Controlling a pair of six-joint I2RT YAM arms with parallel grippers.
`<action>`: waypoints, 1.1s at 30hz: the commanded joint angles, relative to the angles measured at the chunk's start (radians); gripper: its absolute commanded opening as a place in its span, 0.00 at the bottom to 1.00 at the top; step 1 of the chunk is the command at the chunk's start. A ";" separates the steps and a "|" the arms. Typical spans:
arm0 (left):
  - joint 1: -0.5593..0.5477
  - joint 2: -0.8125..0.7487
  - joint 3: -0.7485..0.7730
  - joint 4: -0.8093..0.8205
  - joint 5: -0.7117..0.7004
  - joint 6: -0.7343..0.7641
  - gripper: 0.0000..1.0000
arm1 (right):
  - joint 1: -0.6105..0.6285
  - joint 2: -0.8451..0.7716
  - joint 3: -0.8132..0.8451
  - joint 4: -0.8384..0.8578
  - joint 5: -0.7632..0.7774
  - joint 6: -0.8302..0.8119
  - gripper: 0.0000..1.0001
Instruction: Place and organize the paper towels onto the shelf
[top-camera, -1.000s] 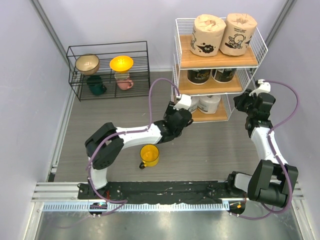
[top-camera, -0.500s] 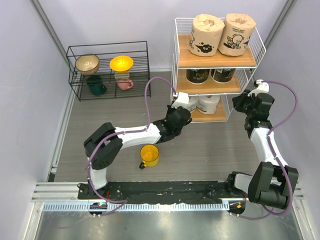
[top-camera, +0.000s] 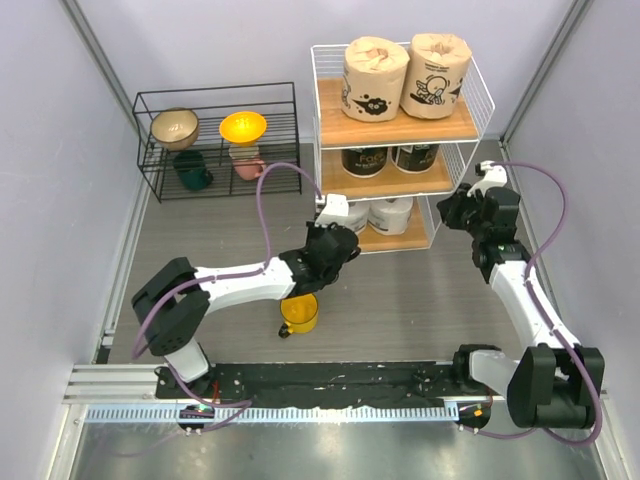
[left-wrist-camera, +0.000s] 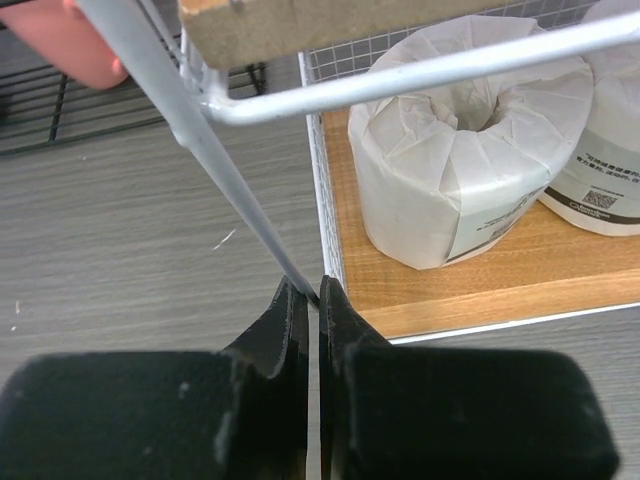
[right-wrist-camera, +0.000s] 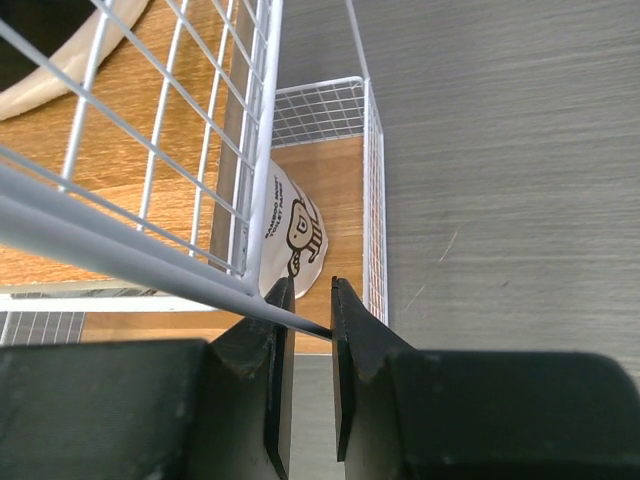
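Observation:
The shelf (top-camera: 398, 127) stands at the back, right of centre. Two tan paper towels (top-camera: 375, 66) sit on its top board, two dark-wrapped rolls (top-camera: 366, 160) on the middle board and white rolls (top-camera: 390, 213) on the bottom one. My left gripper (top-camera: 340, 228) is shut on the shelf's front-left post. In the left wrist view the gripper (left-wrist-camera: 308, 290) pinches that thin wire (left-wrist-camera: 235, 195), with a white roll (left-wrist-camera: 460, 140) just behind. My right gripper (top-camera: 450, 207) is shut on a wire at the shelf's right side. The right wrist view shows the gripper (right-wrist-camera: 305, 290) clamped on that wire (right-wrist-camera: 150, 262), above a printed roll (right-wrist-camera: 295, 235).
A yellow mug (top-camera: 299, 311) stands on the floor just under my left forearm. The low black wire rack (top-camera: 215, 140) with bowls and mugs sits at the back left, close to the shelf's left side. Grey walls close in both sides.
The left gripper closed on the shelf's post. The whole shelf, rolls included, has slid left toward the black rack, with both grippers moving along with it.

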 joint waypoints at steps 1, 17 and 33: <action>-0.015 -0.110 -0.026 -0.034 -0.068 0.000 0.00 | 0.038 -0.126 -0.005 -0.080 -0.084 0.199 0.01; -0.055 -0.286 -0.100 -0.246 -0.098 -0.152 0.00 | 0.113 -0.375 -0.088 -0.255 -0.036 0.246 0.01; -0.087 -0.266 -0.105 -0.330 -0.095 -0.219 0.48 | 0.113 -0.370 -0.112 -0.275 0.005 0.242 0.26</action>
